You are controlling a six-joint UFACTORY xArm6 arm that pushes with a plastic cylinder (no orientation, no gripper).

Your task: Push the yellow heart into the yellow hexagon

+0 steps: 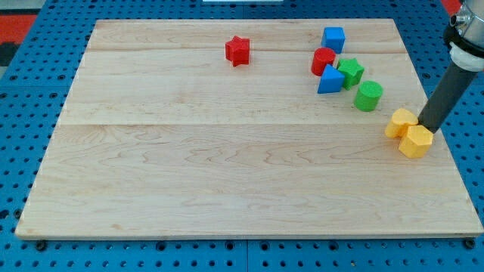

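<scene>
The yellow heart (401,122) lies near the board's right edge, touching the yellow hexagon (415,141), which sits just below and to its right. My rod comes down from the view's top right, and my tip (427,127) rests right beside both yellow blocks, at the heart's right and the hexagon's top edge.
A wooden board (227,174) on a blue pegboard. A red star (237,51) sits at the top middle. At the top right cluster a blue cube (333,38), a red cylinder (323,60), a blue triangle (330,80), a green star (350,72) and a green cylinder (368,96).
</scene>
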